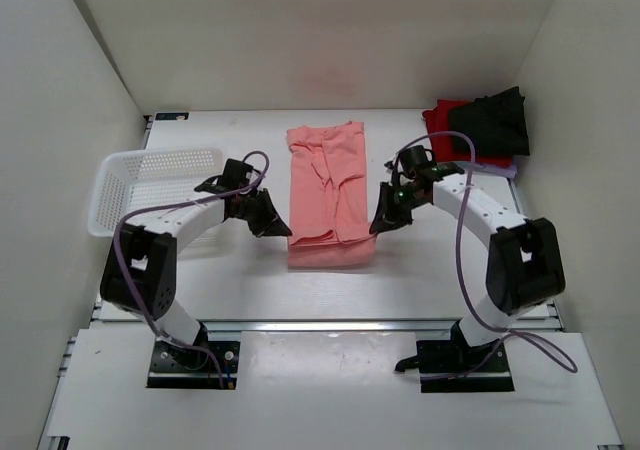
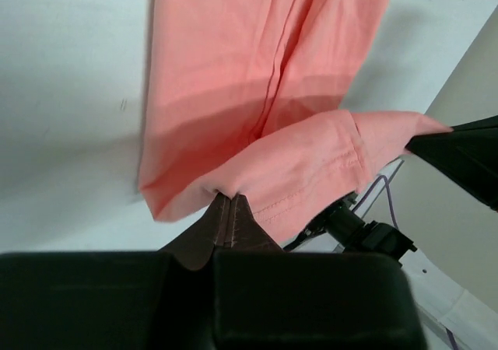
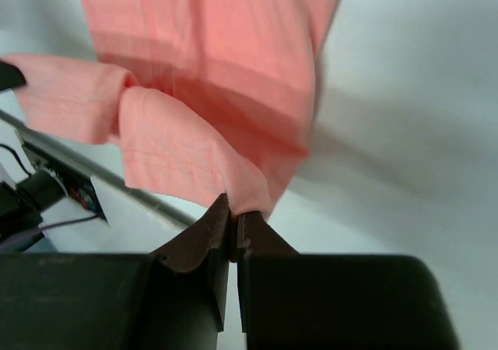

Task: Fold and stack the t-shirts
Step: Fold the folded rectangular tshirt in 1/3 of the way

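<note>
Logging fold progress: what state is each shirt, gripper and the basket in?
salmon-pink t-shirt: folded into a long strip, near end lifted
left gripper: shut on its near left corner
right gripper: shut on its near right corner
black t-shirt: folded, top of the far-right pile
red t-shirt: folded, under the black one
lavender t-shirt: at the bottom, only an edge showing
basket: upright, far left

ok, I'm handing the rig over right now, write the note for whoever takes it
Left claw: shut on the near-left hem corner of the pink t-shirt.
Right claw: shut on its near-right corner; hem lifted.
Shirt lies mid-table as a long strip, sides folded in. Red t-shirt and black t-shirt sit piled at the far right.
To do: likely lay the hem down partway up the shirt, then stack it.
</note>
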You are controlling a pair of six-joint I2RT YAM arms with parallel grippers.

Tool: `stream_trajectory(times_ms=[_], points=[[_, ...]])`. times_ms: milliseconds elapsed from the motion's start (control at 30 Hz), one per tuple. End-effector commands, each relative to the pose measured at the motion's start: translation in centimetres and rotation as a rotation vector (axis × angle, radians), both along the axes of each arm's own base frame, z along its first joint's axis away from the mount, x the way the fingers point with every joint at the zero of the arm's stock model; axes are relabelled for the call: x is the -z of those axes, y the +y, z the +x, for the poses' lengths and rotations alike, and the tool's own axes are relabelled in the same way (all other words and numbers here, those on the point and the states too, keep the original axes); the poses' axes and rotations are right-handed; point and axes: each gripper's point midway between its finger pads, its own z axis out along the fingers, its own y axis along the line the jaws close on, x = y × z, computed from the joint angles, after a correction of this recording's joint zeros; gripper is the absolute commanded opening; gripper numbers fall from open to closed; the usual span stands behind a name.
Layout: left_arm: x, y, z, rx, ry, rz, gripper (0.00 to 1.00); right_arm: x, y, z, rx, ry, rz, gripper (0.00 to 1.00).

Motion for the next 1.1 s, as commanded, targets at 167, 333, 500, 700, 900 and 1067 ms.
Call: stream_trajectory(times_ms=[167, 333, 500, 700, 900, 1067], points=[[-0.3, -0.6, 6.0, -0.01, -0.042, -0.042, 0.0, 0.4, 0.3, 6.7, -0.034, -0.013, -0.022, 0.0], [-0.4, -0.3, 10.0, -0.042, -0.065, -0.047, 0.0, 0.6, 1.0, 10.1, -0.053, -0.032, -0.043, 0.0], [-0.1, -0.4, 13.8, -0.096, -0.067, -0.107, 0.26, 0.4, 0.2, 14.0, 0.025, -0.045, -0.018, 0.08], [-1.9, 0.0, 16.6, -0.23, -0.129, -0.218, 0.38, -1.7, -1.7, 16.8, 0.136, -0.154, -0.034, 0.31], [-1.5, -0.1, 13.8, -0.252, -0.109, -0.218, 0.38, -0.3, -3.3, 13.9, 0.202, -0.13, -0.03, 0.37], [-0.9, -0.7, 9.2, -0.2, -0.099, -0.176, 0.38, 0.2, -2.5, 10.4, 0.162, -0.161, -0.01, 0.41]])
